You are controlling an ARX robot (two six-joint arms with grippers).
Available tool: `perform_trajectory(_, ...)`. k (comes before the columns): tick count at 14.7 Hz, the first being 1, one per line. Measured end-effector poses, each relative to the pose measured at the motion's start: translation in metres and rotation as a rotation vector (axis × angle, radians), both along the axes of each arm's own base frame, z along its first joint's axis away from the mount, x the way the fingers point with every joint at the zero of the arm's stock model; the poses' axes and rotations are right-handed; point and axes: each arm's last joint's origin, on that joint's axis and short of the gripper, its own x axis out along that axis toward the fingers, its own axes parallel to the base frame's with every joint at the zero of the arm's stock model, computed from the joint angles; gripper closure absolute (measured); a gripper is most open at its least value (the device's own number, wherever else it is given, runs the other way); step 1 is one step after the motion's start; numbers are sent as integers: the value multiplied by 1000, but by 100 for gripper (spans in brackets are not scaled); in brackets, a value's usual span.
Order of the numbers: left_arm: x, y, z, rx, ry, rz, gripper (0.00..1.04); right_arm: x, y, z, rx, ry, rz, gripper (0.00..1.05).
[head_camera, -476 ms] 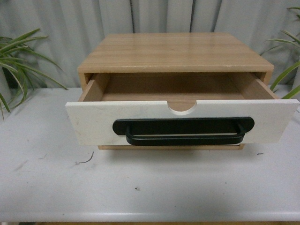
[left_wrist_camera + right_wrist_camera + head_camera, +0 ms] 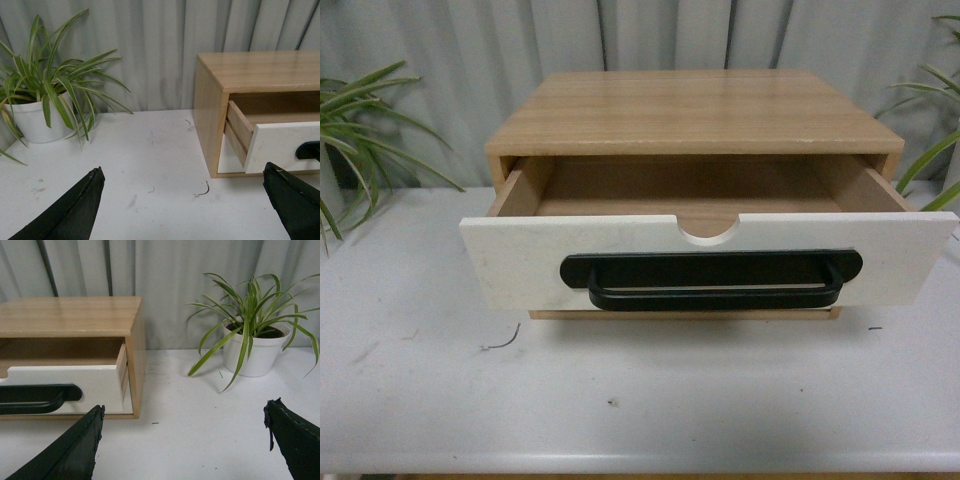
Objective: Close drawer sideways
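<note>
The drawer (image 2: 520, 265) juts from the cabinet (image 2: 690, 110) on the table (image 2: 620, 400), between left plant (image 2: 360, 130) and right plant (image 2: 928, 160).

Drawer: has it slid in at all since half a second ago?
No. In the front view the drawer sticks out just as far from the wooden cabinet as before, with its white front at the same spot.

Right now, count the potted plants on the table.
2. The left plant stands left of the cabinet, the right plant right of it; others could hide behind it.
</note>
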Motion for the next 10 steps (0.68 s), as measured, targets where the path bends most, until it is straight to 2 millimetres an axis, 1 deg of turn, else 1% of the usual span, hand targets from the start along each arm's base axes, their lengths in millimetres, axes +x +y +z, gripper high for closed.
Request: perform_trajectory(10, 0, 0, 0, 0, 0, 0, 7, 0, 0, 0, 0, 0, 0, 6)
